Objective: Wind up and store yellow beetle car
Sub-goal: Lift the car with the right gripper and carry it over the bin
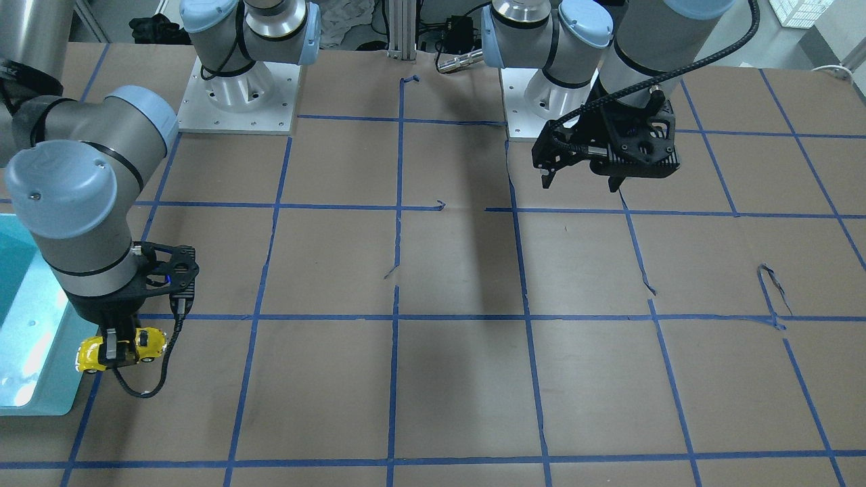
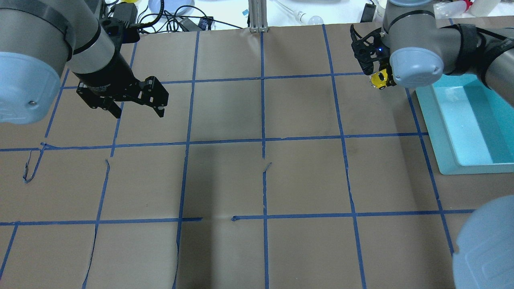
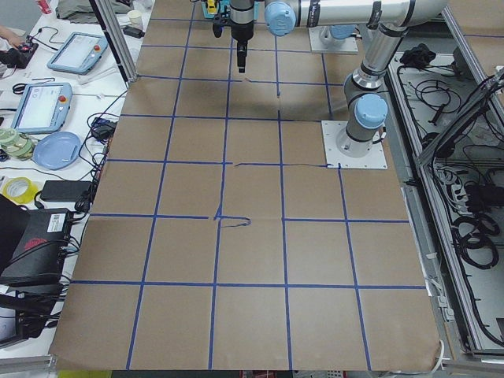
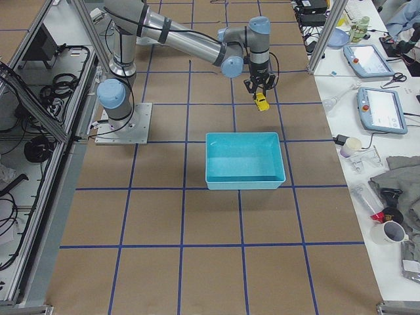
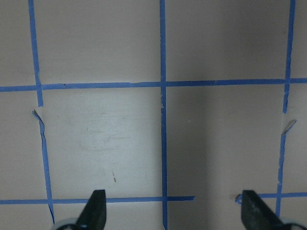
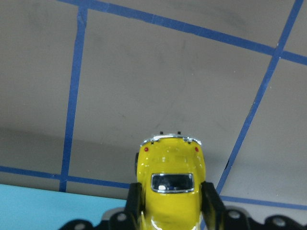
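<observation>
Yellow beetle car (image 1: 150,341) is clamped in the right gripper (image 1: 111,348), lower left of the front view, near the teal bin (image 1: 40,400). Left gripper (image 1: 580,182) is spread wide.

brown paper table (image 2: 225,180) with a blue tape grid (image 2: 262,100), torn in spots, white side bench (image 3: 79,87) with tablets (image 3: 39,106), tape rolls (image 3: 20,189) and a blue plate (image 3: 57,150), cable mess (image 3: 472,232) along the other edge, metal post (image 2: 257,16)
</observation>
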Controlling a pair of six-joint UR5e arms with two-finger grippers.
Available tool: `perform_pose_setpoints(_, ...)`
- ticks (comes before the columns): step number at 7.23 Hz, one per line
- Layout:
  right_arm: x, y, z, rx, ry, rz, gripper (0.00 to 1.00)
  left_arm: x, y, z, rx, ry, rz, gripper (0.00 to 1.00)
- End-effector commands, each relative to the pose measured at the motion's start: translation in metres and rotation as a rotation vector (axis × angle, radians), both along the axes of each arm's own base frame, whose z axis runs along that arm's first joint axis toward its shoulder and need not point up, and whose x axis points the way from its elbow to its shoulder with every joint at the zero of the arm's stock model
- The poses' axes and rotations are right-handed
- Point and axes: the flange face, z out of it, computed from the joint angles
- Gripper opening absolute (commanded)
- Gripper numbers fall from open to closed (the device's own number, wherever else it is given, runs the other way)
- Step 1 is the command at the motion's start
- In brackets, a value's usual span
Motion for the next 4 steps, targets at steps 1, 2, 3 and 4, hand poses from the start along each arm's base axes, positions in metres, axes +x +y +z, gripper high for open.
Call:
perform_pose_setpoints(1,-0.072,-0.001,0.001,0.022,0.001,-0.008,0.00,-0.004,0.001,0.001,-0.001,0.003,-0.015,1.00)
perform_pose_setpoints(2,-0.095,0.000,0.000,0.034,0.007,0.004,0.00,-0.006,0.001,0.000,0.000,0.005,-0.018,1.00)
perform_pose_setpoints(3,-0.132,0.003,0.001,0.037,0.015,-0.015,0.00,-0.007,0.002,-0.001,0.002,0.003,-0.009,1.00)
perform_pose_setpoints(4,-0.173,0.010,0.001,0.040,0.014,-0.070,0.00,-0.007,0.002,-0.004,0.003,0.005,-0.018,1.00)
